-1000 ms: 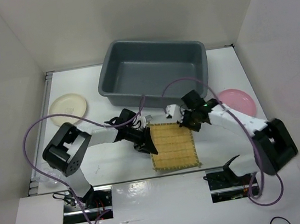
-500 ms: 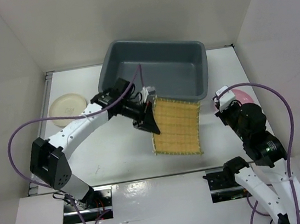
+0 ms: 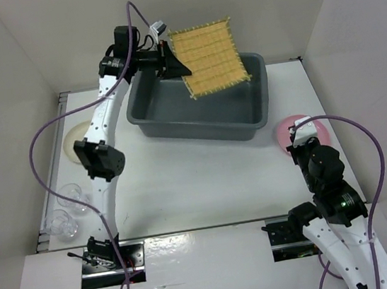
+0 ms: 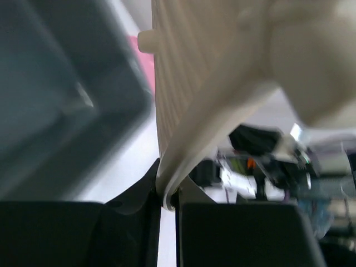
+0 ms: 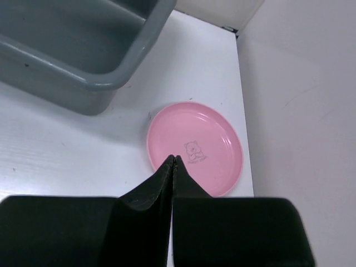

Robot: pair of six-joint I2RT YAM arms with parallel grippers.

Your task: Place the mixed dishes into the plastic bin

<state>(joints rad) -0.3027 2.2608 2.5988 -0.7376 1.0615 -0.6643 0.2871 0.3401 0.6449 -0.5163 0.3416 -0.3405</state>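
Above the far edge of the bench, the left end effector (image 3: 174, 61) pinches one side of the yellow mat (image 3: 209, 57), high over the grey bin (image 3: 198, 124). It should lower the mat flat before letting go. The bin has nothing inside yet. The right end effector (image 5: 173, 162) is clenched on nothing, above the pink plate (image 5: 194, 146) by the right edge

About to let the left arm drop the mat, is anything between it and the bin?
Nothing visible. The left gripper holds the yellow mat by one edge above the grey bin, whose inside looks empty.
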